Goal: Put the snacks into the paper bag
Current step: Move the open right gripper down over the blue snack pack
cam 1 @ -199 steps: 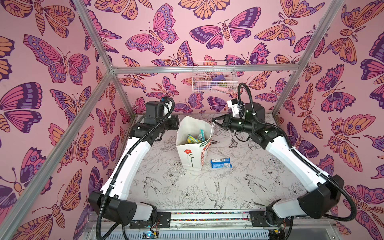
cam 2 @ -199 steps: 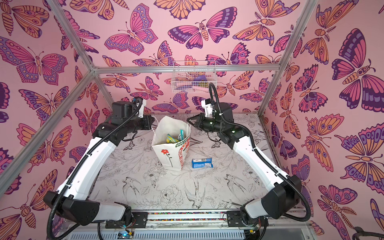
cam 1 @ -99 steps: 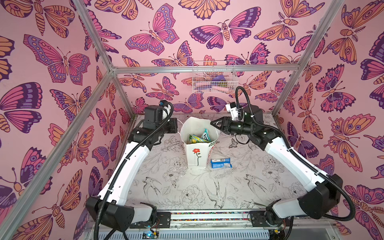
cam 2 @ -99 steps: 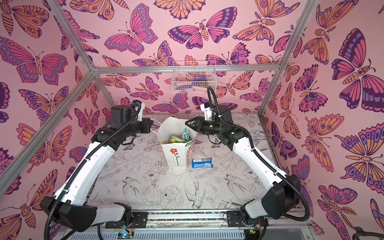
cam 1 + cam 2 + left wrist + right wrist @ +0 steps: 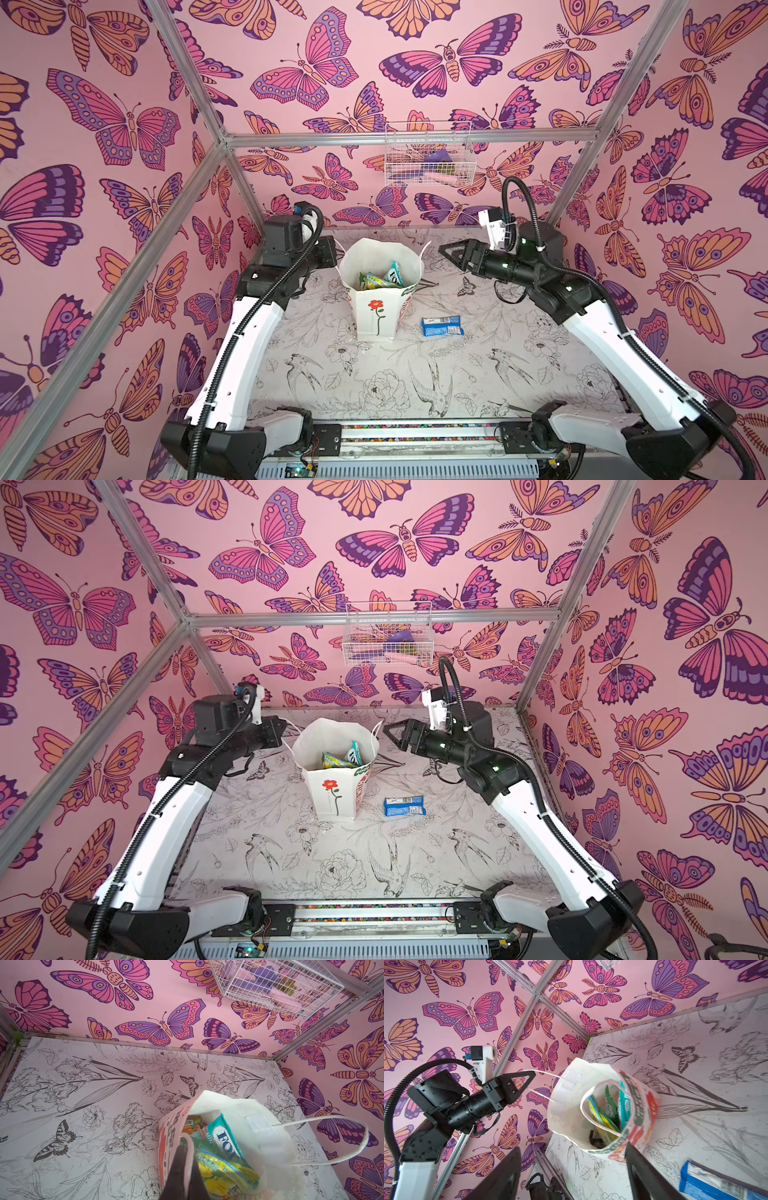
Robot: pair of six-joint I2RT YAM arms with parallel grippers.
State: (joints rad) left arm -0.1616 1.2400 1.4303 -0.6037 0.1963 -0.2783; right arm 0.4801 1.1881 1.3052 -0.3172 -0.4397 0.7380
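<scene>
In both top views the paper bag [image 5: 376, 316] stood upright mid-tabletop [image 5: 374, 386]. The blue-white packet [image 5: 442, 326] lay flat just beside it, not yet in. My right tool [image 5: 445, 250] hung released and empty near the rim. The left tool [image 5: 331, 257] was mostly hidden behind its wrist.

The left wrist view showed the teal FOX'S bag [image 5: 225, 1138] and a green-yellow bag [image 5: 224, 1172] inside, with the bag's floor cut off.

In the right wrist view the left tool was clenched on the cord handle [image 5: 548, 1074]. I judged that a pull there could tip the bag, or that my right arm could brush it while reaching down. A dark thing [image 5: 593, 1139] at the bottom I couldn't identify.
</scene>
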